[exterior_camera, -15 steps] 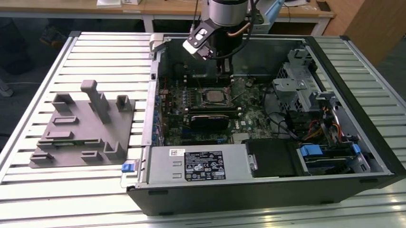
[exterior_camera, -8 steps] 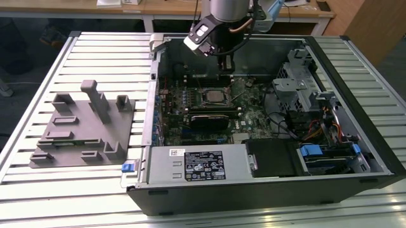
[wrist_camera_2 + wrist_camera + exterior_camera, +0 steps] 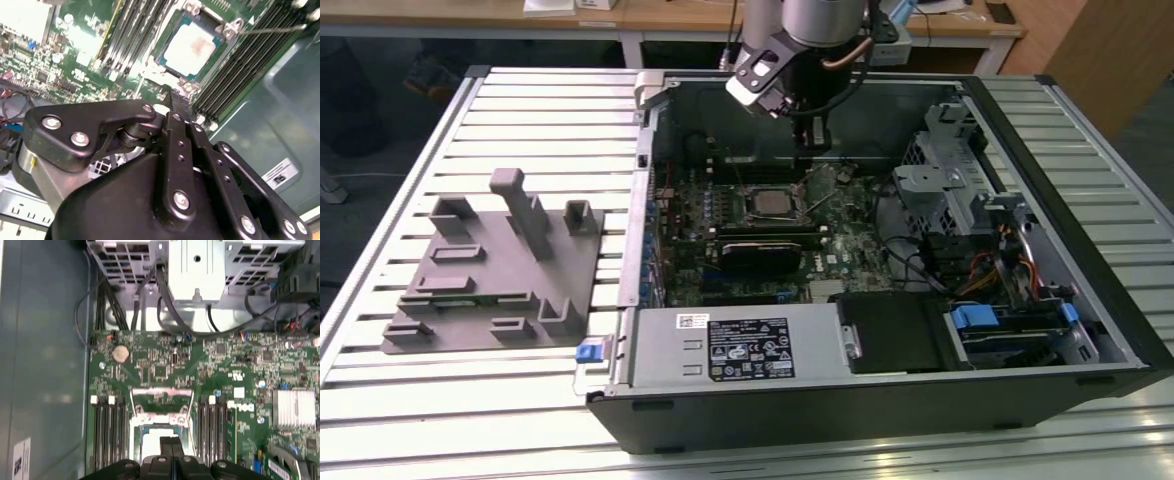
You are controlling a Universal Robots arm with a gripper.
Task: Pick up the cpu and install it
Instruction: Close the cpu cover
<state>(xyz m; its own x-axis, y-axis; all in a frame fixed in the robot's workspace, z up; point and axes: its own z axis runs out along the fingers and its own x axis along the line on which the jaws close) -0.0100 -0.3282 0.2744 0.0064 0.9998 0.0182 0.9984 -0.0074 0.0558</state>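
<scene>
Chip in its socket, gripper clenched and empty above it.

The silvery chip [image 3: 771, 203] [image 3: 192, 47] lies flat in the socket [image 3: 770, 186] on the green board [image 3: 854, 245] inside the open computer case [image 3: 881, 400]. The gripper [image 3: 814, 135] [image 3: 176, 97] [image 3: 171, 442] hangs just above the chip without touching it, its two fingers pressed together and holding nothing. A grey fixture [image 3: 494, 270] sits on the slatted table [image 3: 454, 400], towards the exterior view's left of the case.

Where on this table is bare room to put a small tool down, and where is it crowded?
At the exterior view's left, bare slats of the table lie behind the grey fixture and in front of it. Inside the computer case it is crowded: motherboard, drive cage, cables, gripper.
</scene>
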